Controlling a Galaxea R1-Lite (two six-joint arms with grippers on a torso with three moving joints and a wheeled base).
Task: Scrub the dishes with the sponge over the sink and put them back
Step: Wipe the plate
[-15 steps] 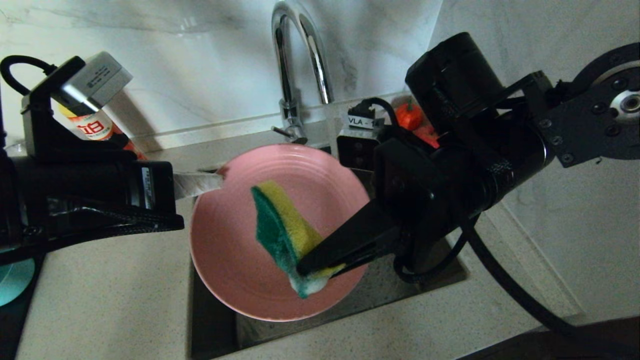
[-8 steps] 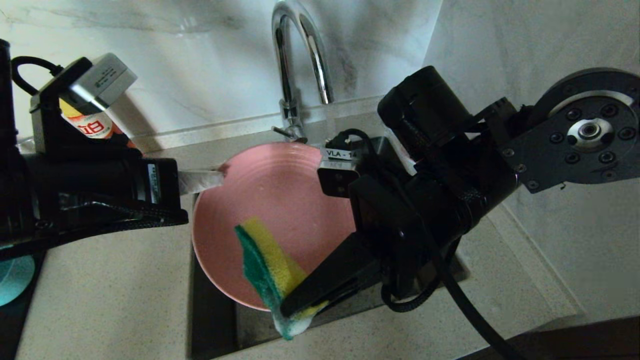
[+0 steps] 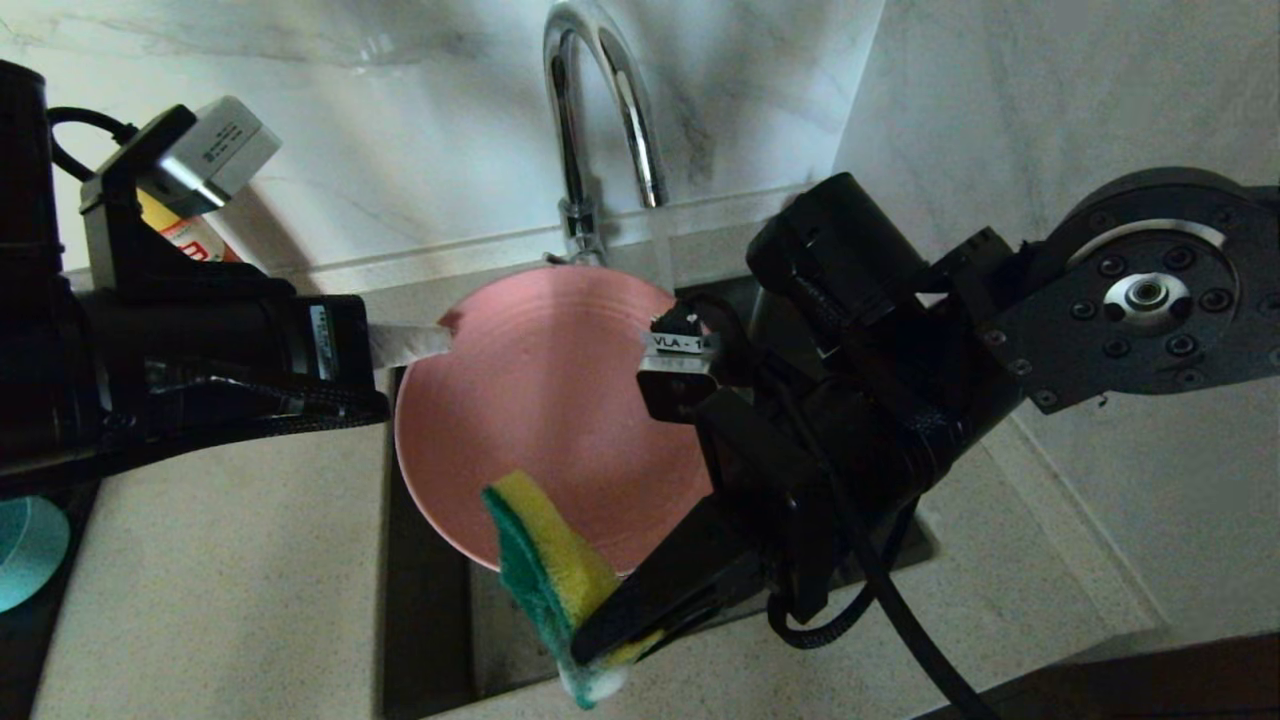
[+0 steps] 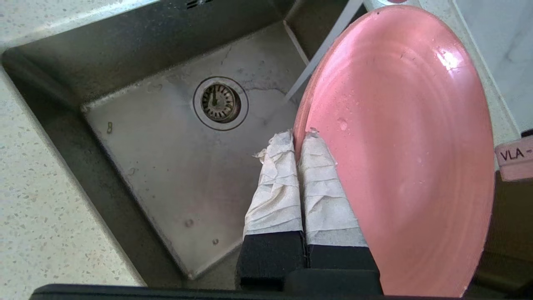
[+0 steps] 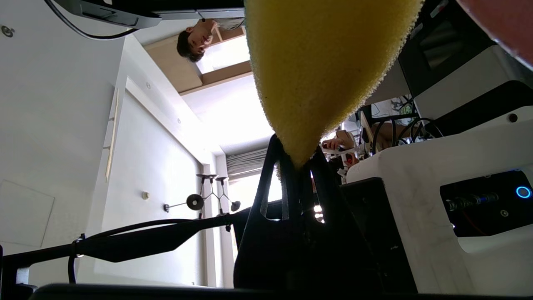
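Only the left wrist view is showing the square steel sink's (image 4: 166, 166) round drain strainer (image 4: 220, 103). The left end effector (image 4: 300, 137) is clamping the round pink plate (image 3: 545, 400); the right end effector (image 3: 600, 640) is pinching the yellow-and-green rectangular sponge (image 3: 540, 560).

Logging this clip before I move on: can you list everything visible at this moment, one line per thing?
pink plate: 1, pink, held tilted over the sink
sponge: 1, yellow and green, at the plate's lower edge
sink: 1, grey steel, below the plate
drain strainer: 1, metal, in the sink floor
tap: 1, chrome, behind the sink
bottle: 1, yellow and red label, behind the left arm
teal dish: 1, on the counter at far left
left gripper: shut on the plate's rim
right gripper: shut on the sponge
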